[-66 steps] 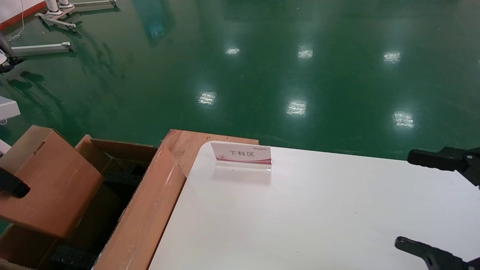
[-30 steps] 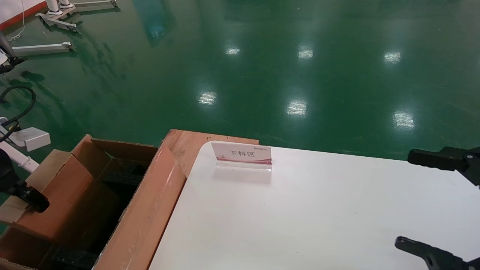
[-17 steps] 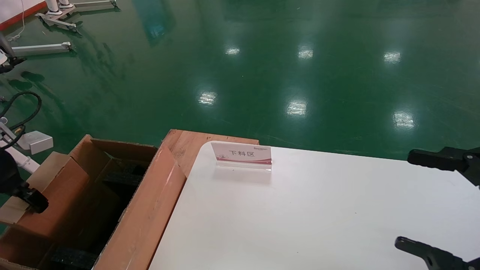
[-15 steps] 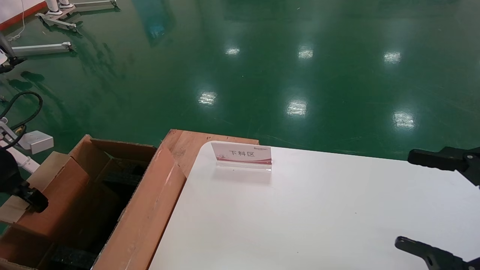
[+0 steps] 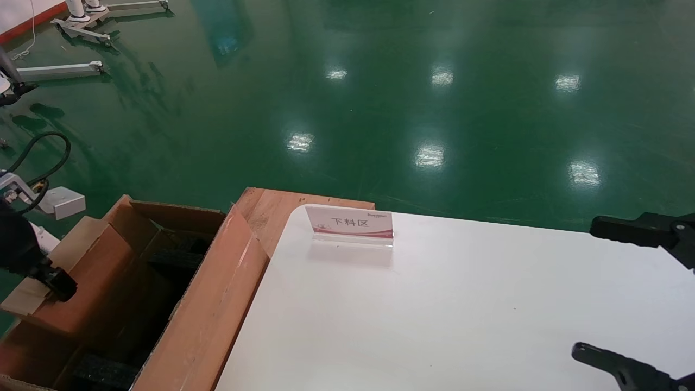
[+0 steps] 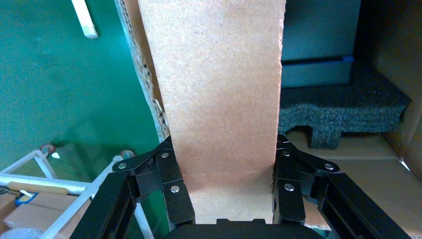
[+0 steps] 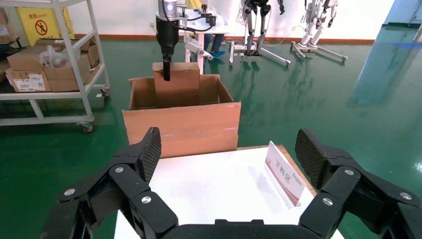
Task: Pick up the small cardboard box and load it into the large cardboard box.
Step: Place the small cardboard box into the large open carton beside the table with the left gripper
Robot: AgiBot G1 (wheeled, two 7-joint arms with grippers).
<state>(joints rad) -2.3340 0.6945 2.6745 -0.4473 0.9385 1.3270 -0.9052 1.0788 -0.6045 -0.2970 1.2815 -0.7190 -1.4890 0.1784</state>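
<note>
- Left gripper [image 6: 226, 199]: clamped on the small cardboard box [image 6: 219, 89], 1 finger [image 6: 171, 186] pressed to each opposite side of the carton. In the head view it sits at the left edge of the scene, beside the table.
- Small cardboard box [image 5: 81, 282]: held tilted and partly lowered into the open top of the large cardboard box [image 5: 212, 304], on its left side. Lower part is below the rim; pale end flap faces the robot's left.
- Large cardboard box: stands on the floor against the left edge of the white table [image 5: 461, 315], flaps up. Black foam blocks [image 6: 343, 107] visible inside, beside the small carton.
- Right gripper [image 7: 229, 169]: fingers spread wide, holding nothing, over the right side of the table, well apart from both cartons.
- Sign stand [image 5: 350, 225]: upright near the table's far-left corner.
- Wooden board [image 5: 271, 209]: between the large carton and the table's far corner.
</note>
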